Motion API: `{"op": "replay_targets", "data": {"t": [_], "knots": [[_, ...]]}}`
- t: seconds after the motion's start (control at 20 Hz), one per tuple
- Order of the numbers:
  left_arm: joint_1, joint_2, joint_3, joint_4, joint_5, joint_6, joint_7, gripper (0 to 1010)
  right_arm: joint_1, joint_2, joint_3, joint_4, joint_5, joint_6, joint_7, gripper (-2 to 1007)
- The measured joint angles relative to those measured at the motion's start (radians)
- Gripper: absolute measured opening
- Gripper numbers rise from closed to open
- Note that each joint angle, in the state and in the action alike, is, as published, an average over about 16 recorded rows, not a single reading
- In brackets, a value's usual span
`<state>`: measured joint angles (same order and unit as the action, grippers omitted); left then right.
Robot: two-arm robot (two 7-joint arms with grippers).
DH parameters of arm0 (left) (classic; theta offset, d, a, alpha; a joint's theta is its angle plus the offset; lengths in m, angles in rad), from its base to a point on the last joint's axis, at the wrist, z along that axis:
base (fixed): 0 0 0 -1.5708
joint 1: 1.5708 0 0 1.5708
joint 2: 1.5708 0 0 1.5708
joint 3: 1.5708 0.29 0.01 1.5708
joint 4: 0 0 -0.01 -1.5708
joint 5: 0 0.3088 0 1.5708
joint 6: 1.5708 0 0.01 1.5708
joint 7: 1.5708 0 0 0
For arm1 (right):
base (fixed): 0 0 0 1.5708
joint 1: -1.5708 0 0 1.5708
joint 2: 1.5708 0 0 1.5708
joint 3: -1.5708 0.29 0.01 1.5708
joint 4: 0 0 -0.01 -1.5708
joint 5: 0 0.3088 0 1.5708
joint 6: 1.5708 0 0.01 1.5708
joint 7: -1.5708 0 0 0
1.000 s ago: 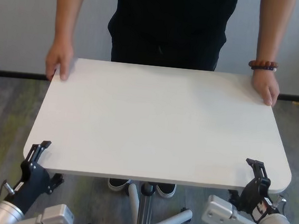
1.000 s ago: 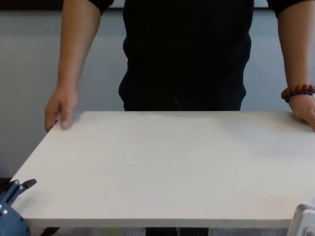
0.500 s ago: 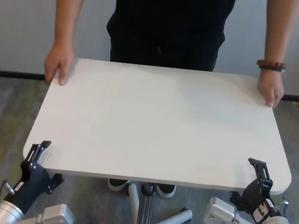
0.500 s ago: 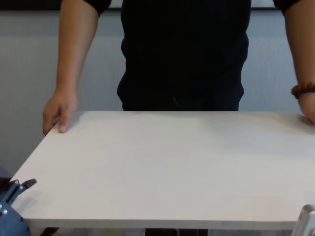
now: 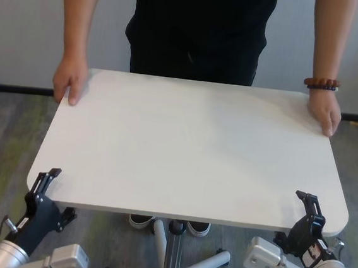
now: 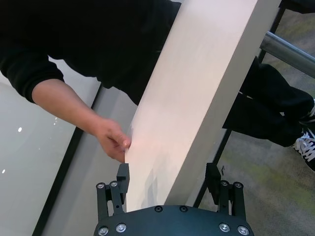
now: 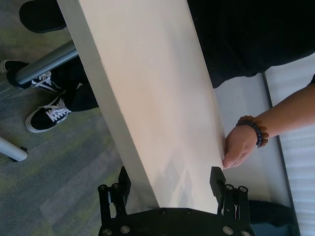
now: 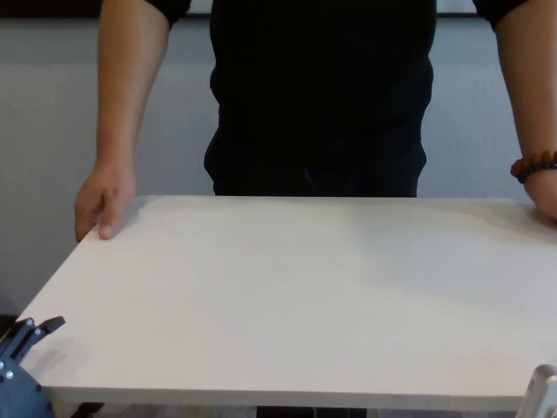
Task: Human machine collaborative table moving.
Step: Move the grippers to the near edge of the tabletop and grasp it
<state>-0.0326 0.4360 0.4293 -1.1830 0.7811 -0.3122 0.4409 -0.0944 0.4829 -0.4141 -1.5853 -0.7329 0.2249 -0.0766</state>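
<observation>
The white table stands between me and the human, who wears a black shirt. The human holds both far corners, one hand at the left and one at the right, the latter with a beaded bracelet. My left gripper is open at the near left corner. In the left wrist view its fingers straddle the table edge with a gap. My right gripper is open at the near right corner and straddles the edge likewise in the right wrist view.
A slim metal pole carries the tabletop on a white star base on grey carpet. The human's black-and-white shoes show under the near edge. A pale wall lies behind the human.
The human's braceleted hand has slid slightly right and toward me along the far right corner, and the torso has shifted a little left. My grippers have stayed at the near corners.
</observation>
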Motion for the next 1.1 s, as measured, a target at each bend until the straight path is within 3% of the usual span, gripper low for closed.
{"op": "replay_targets", "data": {"t": [0.65, 1.1], "knots": [[0.000, 0.000, 0.000, 0.000, 0.000, 0.000, 0.000, 986, 0.004, 0.004, -0.004, -0.002, -0.004, 0.012, 0.006, 999], [0.000, 0.000, 0.000, 0.000, 0.000, 0.000, 0.000, 848, 0.005, 0.005, -0.006, -0.003, -0.006, 0.016, 0.008, 915]]}}
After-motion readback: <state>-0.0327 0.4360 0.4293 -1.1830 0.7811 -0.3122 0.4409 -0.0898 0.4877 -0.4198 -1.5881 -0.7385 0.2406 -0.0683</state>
